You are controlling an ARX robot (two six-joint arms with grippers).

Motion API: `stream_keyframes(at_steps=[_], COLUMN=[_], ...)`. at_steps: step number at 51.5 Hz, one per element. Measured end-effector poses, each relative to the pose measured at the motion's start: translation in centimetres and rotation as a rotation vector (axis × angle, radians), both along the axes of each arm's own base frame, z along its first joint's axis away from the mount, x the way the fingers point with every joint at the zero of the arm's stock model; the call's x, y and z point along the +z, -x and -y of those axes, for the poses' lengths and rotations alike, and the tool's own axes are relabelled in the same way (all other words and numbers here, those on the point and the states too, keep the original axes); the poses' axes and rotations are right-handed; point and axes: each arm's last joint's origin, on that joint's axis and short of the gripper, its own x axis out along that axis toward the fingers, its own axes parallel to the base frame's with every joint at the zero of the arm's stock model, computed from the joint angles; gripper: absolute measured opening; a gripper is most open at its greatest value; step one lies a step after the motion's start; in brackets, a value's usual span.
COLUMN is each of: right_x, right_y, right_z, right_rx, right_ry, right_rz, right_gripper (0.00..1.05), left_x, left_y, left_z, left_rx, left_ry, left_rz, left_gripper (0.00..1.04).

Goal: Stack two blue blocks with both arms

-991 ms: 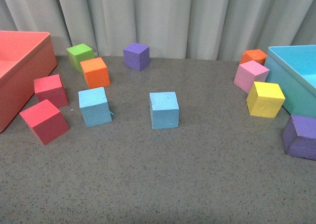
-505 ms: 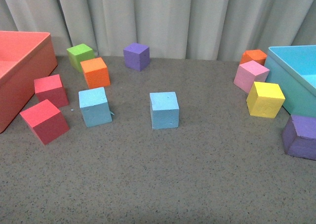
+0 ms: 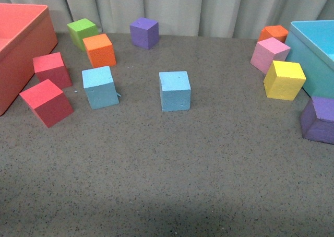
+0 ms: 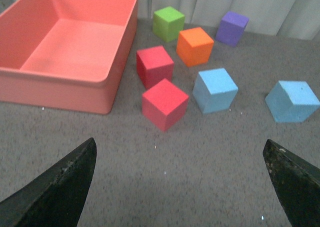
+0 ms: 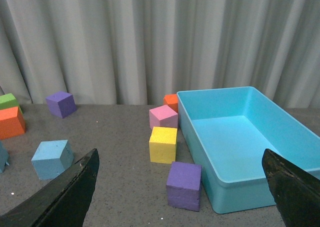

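Front view: neither arm in frame. Both blue blocks sit flat on the grey table (image 3: 167,185), well apart and neither on the other, so the stack is not yet begun.

- Left blue block (image 3: 100,87): turned a little askew. The red blocks (image 3: 46,102) are on its outer side and an orange block (image 3: 99,49) is behind it (near, but I see no contact).
- Middle blue block (image 3: 175,90): stands alone on open table, roughly square to the camera.

Left wrist view: left claw (image 4: 179,147) is spread wide with nothing between its fingers, held above the table and short of the blocks. Both blue blocks show ahead of it, past one of the red blocks. The red bin (image 4: 120,47) is off to one side and plays no part.

Right wrist view: right claw (image 5: 180,154) is likewise spread wide and empty, raised over the table. The middle blue block is in sight, on the far side from the turquoise bin (image 5: 200,137). A purple block (image 5: 184,184) and a yellow block (image 5: 163,144) lie close by the bin.

Judgement:
- The wide jaws and raised poses suit an approach, not a carry.
- Each blue block lies more to one arm's side, which would explain using both.
- The middle block looks the better base (free ground all round).
- The left one has close neighbours, so a finger coming down beside it could nudge a red or orange block. Its skew may also call for a wrist turn.
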Motion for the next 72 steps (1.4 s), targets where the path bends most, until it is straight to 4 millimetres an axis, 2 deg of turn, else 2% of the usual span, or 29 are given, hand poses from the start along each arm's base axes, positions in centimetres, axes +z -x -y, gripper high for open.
stream_keyframes(at_steps=[5,10,14,23,27,32,44,61,72], right_x=[0.0,0.0,0.0,0.0,0.0,0.0,0.0,0.0,0.0], right_y=[0.0,0.0,0.0,0.0,0.0,0.0,0.0,0.0,0.0], right_z=[0.0,0.0,0.0,0.0,0.0,0.0,0.0,0.0,0.0], right_rx=[0.000,0.000,0.000,0.000,0.000,0.000,0.000,0.000,0.000], right_ry=[0.000,0.000,0.000,0.000,0.000,0.000,0.000,0.000,0.000], right_rz=[0.000,0.000,0.000,0.000,0.000,0.000,0.000,0.000,0.000], right_gripper=[0.95,0.95,0.95,0.95,0.95,0.95,0.95,0.95,0.95], left_x=[1.5,1.8,1.4,-0.9,-1.7,-2.7,-4.3,-6.3,-7.5], left_y=[-3.8,-7.3,-10.4,-19.5,-22.5,-25.2,-28.9,-30.2,-30.8], left_z=[0.6,1.3,2.3,4.9,6.1,7.2,8.1,8.4,8.8], left_rx=[-0.013,-0.033,-0.064,-0.048,-0.049,-0.044,0.007,0.075,0.086], left_ry=[0.011,0.026,0.011,-0.003,-0.001,0.006,0.037,0.023,0.074], left_rz=[-0.009,-0.070,-0.144,-0.351,-0.415,-0.499,-0.565,-0.646,-0.700], left_gripper=[0.98,0.98,0.98,0.98,0.98,0.98,0.98,0.98,0.98])
